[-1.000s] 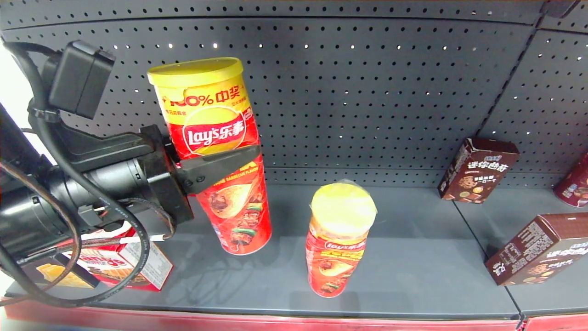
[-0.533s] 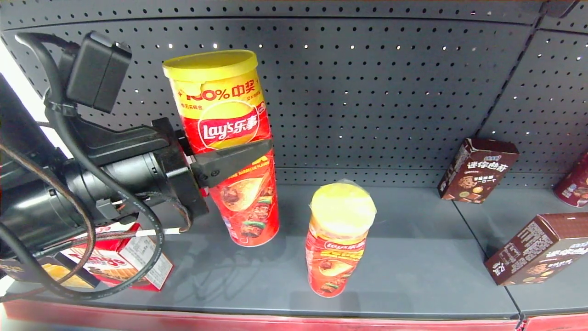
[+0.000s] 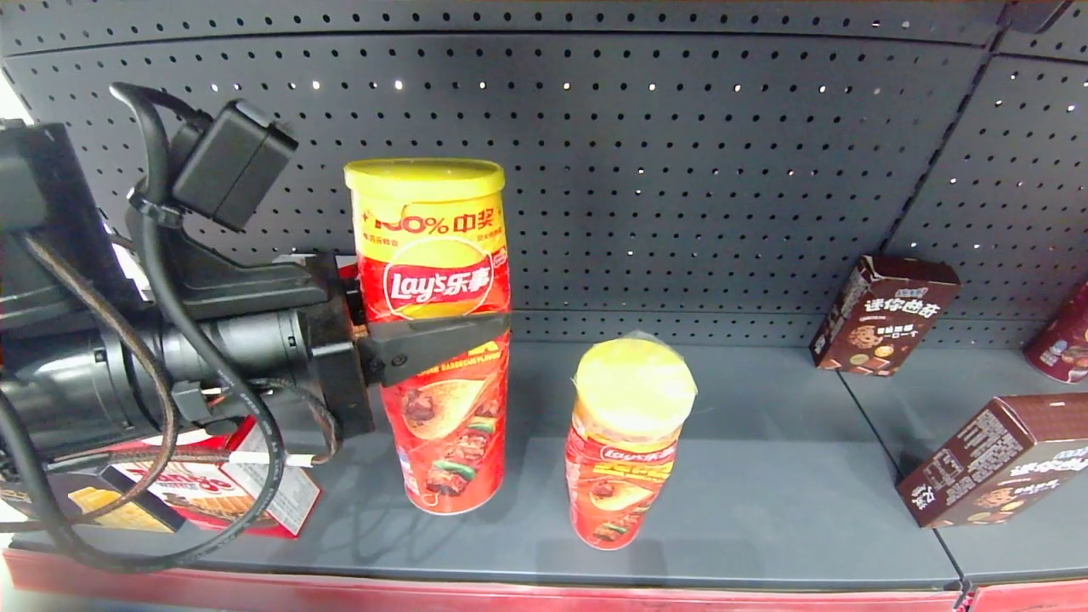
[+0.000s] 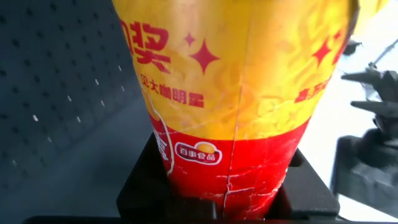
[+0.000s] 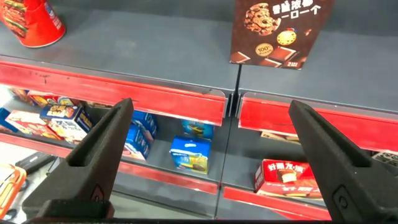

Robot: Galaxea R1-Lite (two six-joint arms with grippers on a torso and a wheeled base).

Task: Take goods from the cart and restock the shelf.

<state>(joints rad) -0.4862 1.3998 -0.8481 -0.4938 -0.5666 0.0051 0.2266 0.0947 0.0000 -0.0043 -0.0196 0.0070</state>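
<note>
Two red chip cans with yellow lids stand out before us on a dark grey shelf (image 3: 765,476) backed by pegboard (image 3: 680,170). The taller chip can (image 3: 438,340) is upright, and the left gripper (image 3: 442,336) is clamped around its middle from the left side. We cannot tell whether its base rests on the shelf or sits just above it. In the left wrist view the chip can (image 4: 236,93) rises from between the closed fingers. The second chip can (image 3: 625,442) stands free just to the right, nearer the shelf's front edge. A red box (image 3: 221,493) lies below the left arm, and two brown boxes (image 3: 884,314) sit well to the right. In the right wrist view we find the right gripper (image 5: 210,106) spread wide with nothing in it, facing the shelf's red front edge and blue boxes (image 5: 193,152) on a lower tier.
</note>
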